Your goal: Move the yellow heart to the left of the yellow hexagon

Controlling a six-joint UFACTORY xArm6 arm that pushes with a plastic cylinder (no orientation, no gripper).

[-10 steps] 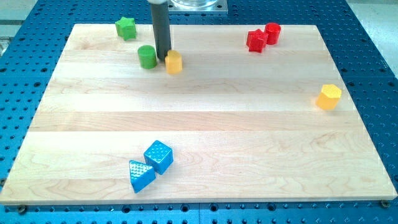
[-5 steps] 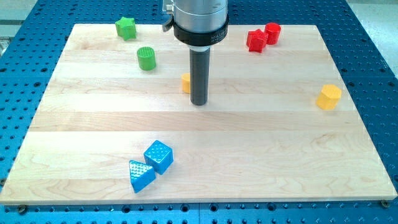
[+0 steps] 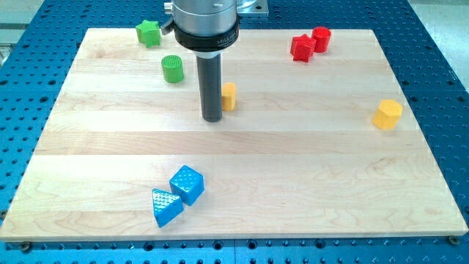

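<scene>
Counting blocks: two yellow, two green, two red, two blue; no hand fitted.

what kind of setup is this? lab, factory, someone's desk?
Most likely a robotics lab bench. A wooden board sits on a blue perforated mounting plate, small coloured blocks such as the yellow hexagon lie scattered on it, and my tip rests just left of the yellow heart.

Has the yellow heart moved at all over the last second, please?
Yes. The yellow heart has slid toward the view's right and bottom, away from the green cylinder, which stayed put. My tip now sits just to the view's left of the heart.
</scene>
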